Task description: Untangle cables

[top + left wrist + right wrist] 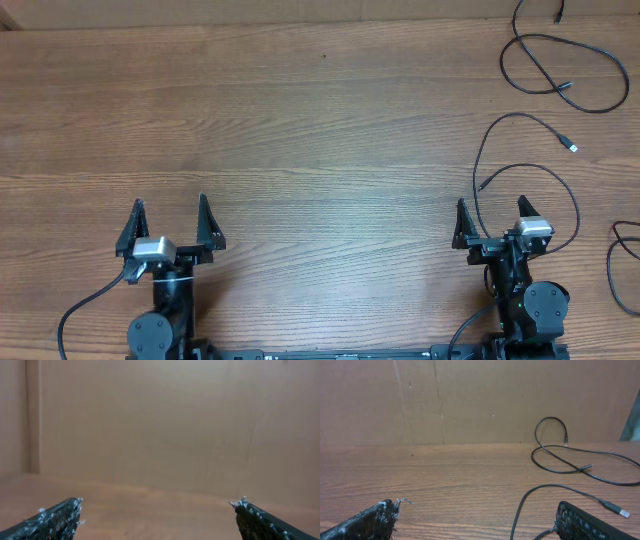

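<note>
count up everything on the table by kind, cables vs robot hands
cables: 3 (far cable, middle cable, right-edge cable, partly out of view)
hands: 2 (left hand, right hand), both open
total: 5

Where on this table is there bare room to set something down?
Bare wood: the table, left and centre, between the left gripper and right gripper and beyond them to the far edge. Crowded: the right side, where one looped cable lies in the far corner, a second cable loops by the right gripper, and a third cable sits at the right edge.
</note>
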`<state>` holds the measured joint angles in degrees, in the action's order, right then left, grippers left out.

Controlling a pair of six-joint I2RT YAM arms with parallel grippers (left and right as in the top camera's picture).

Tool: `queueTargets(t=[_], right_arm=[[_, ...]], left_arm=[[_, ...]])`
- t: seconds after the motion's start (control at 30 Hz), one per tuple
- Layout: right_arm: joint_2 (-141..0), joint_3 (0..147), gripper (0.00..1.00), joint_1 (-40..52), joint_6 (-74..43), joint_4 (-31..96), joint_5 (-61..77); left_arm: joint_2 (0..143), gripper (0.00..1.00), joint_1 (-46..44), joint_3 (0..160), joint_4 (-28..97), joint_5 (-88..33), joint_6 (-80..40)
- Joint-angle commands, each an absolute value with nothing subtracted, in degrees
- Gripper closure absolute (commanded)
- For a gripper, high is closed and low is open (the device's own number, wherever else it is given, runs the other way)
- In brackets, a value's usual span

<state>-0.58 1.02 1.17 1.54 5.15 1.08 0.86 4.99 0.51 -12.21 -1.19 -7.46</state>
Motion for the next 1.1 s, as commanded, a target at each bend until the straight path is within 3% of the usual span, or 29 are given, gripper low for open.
queueTargets(t=[0.0, 0.27, 0.47, 0.67, 1.07], right_arm=[[-0.2, 0.4, 0.00, 1.1, 1.8, 4.8, 0.9], [-0.2, 0.4, 0.00, 1.1, 1.8, 4.8, 0.9], [-0.2, 0.4, 0.00, 1.1, 1.8, 4.8, 0.9], [-0.2, 0.4, 0.00, 1.1, 1.8, 4.8, 0.9], [-0.2, 0.4, 0.00, 1.1, 1.8, 4.8, 0.9]], left_arm=[[0.2, 0.01, 5.2, 0.3, -8.3, 1.1, -6.4], [0.2, 0.01, 5.2, 0.3, 4.2, 1.1, -6.4], [0.2, 0.00, 5.2, 0.3, 4.5, 1.1, 3.0], [0.2, 0.01, 5.2, 0.3, 4.5, 0.4, -4.2], [0.3, 0.01, 5.2, 0.3, 4.4, 0.4, -4.5]])
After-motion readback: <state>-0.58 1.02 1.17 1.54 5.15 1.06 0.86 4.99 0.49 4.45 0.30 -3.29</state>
